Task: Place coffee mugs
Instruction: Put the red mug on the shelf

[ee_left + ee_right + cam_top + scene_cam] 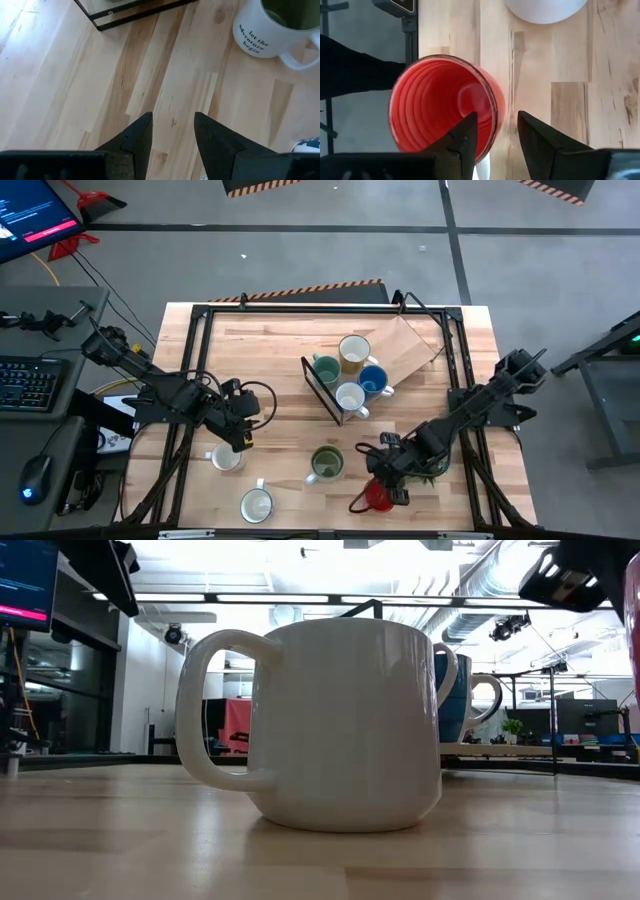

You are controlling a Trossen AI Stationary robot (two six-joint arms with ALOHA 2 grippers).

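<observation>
My right gripper (385, 483) is part open over a red mug (445, 105) near the table's front edge; the mug also shows as a red strip high at the low view's right edge (633, 600). My left gripper (241, 436) hangs open over bare wood, just beyond a white mug (225, 458). An olive-lined white mug (326, 463) and another white mug (256, 505) stand upright on the table. Teal (325, 370), yellow (353, 352), blue (372, 380) and white (350, 397) mugs stand grouped at a black wire frame (312, 385). My right gripper does not hold the red mug yet, its parted fingers above and by the rim (496, 112). The fingers come from above, slanting down. The mug still stands on the table, its mouth facing the wrist camera.
A wooden board (405, 345) lies slanted beyond the grouped mugs. A black rail frame (190, 370) runs round the tabletop. Bare wood lies between the two grippers. A keyboard (28, 383) and mouse (35, 477) sit off the table's left.
</observation>
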